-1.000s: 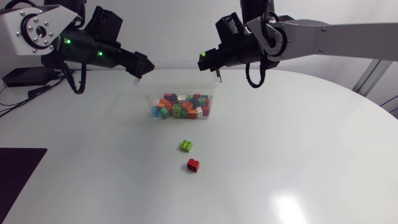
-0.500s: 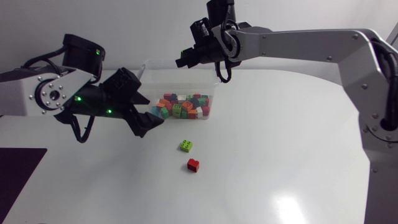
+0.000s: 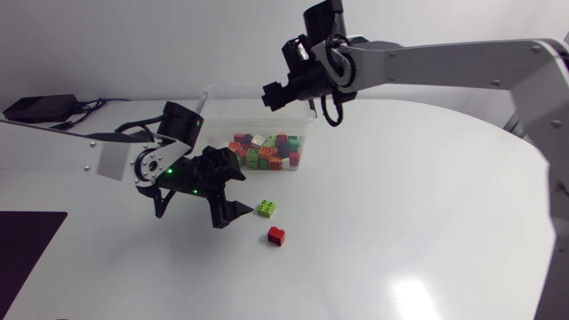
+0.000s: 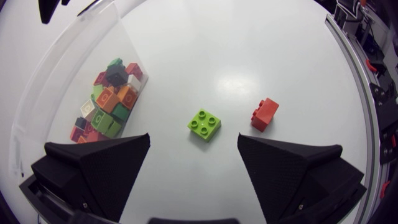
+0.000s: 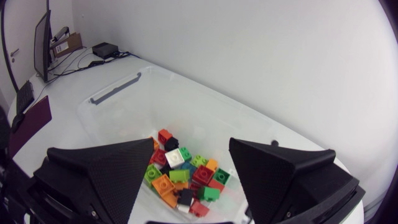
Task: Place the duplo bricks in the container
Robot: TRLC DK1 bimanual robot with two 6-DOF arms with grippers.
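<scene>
A clear plastic container (image 3: 305,124) at the back of the table holds several coloured duplo bricks (image 3: 265,152). Two bricks lie loose on the table in front of it: a green brick (image 3: 266,209) and a red brick (image 3: 276,236). My left gripper (image 3: 233,193) is low over the table just left of the green brick, open. In the left wrist view the green brick (image 4: 205,124) lies just ahead of the gap between the fingers, the red brick (image 4: 265,114) beyond it to one side. My right gripper (image 3: 274,92) hangs open above the container (image 5: 205,112), with nothing between its fingers.
A dark mat (image 3: 27,249) covers the front left corner of the table. A black box with cables (image 3: 36,108) sits at the back left edge. White tabletop stretches to the right of the loose bricks.
My left arm has swung down from beside the container to the table next to the green brick. My right gripper has shifted over the container and opened.
</scene>
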